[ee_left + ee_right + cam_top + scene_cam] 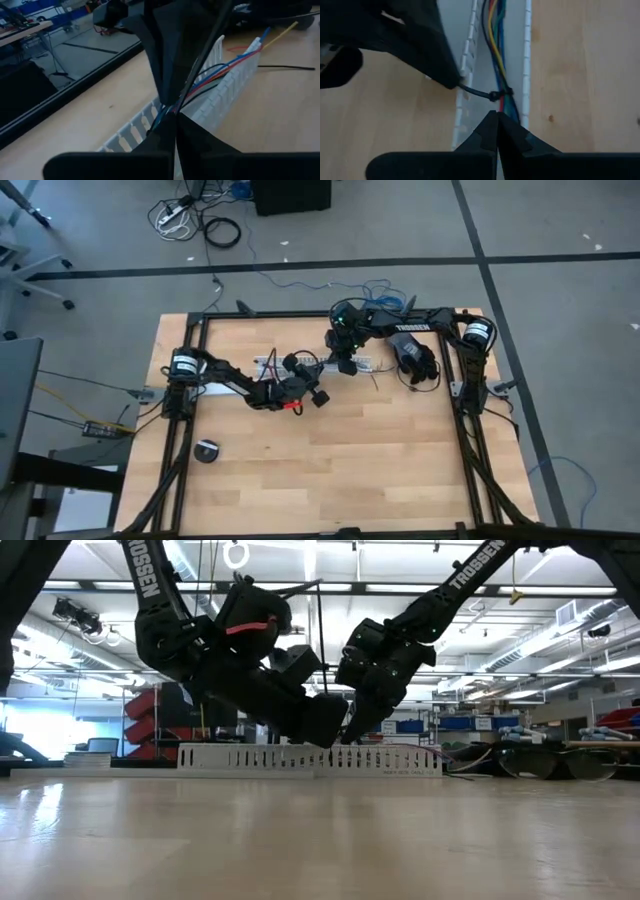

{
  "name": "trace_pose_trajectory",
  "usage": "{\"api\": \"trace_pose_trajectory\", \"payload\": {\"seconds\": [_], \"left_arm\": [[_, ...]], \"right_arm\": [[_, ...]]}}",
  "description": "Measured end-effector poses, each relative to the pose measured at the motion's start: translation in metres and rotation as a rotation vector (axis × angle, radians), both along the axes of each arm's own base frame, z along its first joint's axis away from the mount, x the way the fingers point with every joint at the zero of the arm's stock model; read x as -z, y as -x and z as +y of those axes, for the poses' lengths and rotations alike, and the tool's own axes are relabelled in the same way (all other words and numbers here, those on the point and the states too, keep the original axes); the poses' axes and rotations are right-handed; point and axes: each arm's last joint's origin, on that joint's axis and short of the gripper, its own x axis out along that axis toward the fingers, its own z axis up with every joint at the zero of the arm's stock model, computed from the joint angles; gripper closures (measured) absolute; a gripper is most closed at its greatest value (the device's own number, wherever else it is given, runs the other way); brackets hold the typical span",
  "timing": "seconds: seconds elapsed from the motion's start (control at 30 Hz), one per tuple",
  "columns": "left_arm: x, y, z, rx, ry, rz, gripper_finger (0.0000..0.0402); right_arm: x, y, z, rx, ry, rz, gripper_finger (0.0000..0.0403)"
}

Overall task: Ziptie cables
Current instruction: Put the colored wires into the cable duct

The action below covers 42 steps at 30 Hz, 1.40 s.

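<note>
On the pale wooden tabletop, a small round black disc lies alone near the left edge. The left pincer reaches in over the long white slotted plastic channel at the far middle of the tabletop. Its fingers are pressed together on the thin black plastic ziptie, whose tail runs from this pincer over the channel's wall. Inside the channel lies the bundle of thin blue, yellow, red and grey cables, and the ziptie is looped around them partway along. Just right of the left pincer, the right pincer points down at the channel beside the loop, its fingers closed tip to tip with nothing between them. Farther right a grey and black work glove rests near the right arm's base.
</note>
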Motion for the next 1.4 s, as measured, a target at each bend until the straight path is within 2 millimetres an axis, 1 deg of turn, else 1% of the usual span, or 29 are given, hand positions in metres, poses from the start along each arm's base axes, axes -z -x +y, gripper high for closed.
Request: {"api": "trace_pose_trajectory", "payload": {"seconds": [0.27, 0.6, 0.9, 1.23, 1.33, 1.4], "left_arm": [[0.001, 0.0, -0.01, -0.003, 0.043, -0.026, 0.0401], [0.006, 0.003, -0.01, -0.071, 0.117, -0.058, 0.0401], [0.008, 0.004, -0.014, -0.082, 0.15, -0.066, 0.0401], [0.01, 0.006, -0.017, -0.079, 0.154, -0.038, 0.0401], [0.013, 0.007, -0.019, -0.067, 0.141, 0.006, 0.0401], [0.014, 0.007, -0.021, -0.027, 0.118, 0.059, 0.0401]], "right_arm": [[0.0, 0.0, 0.0, -0.002, -0.004, -0.003, 0.0403], [0.0, -0.002, 0.004, -0.014, -0.004, -0.003, 0.0403], [-0.002, -0.004, 0.003, 0.002, 0.005, -0.024, 0.0403], [-0.001, -0.004, 0.005, -0.003, 0.002, -0.014, 0.0403], [-0.001, -0.005, 0.006, -0.007, -0.001, -0.016, 0.0403], [-0.001, -0.005, 0.006, -0.007, -0.003, -0.016, 0.0403]]}}
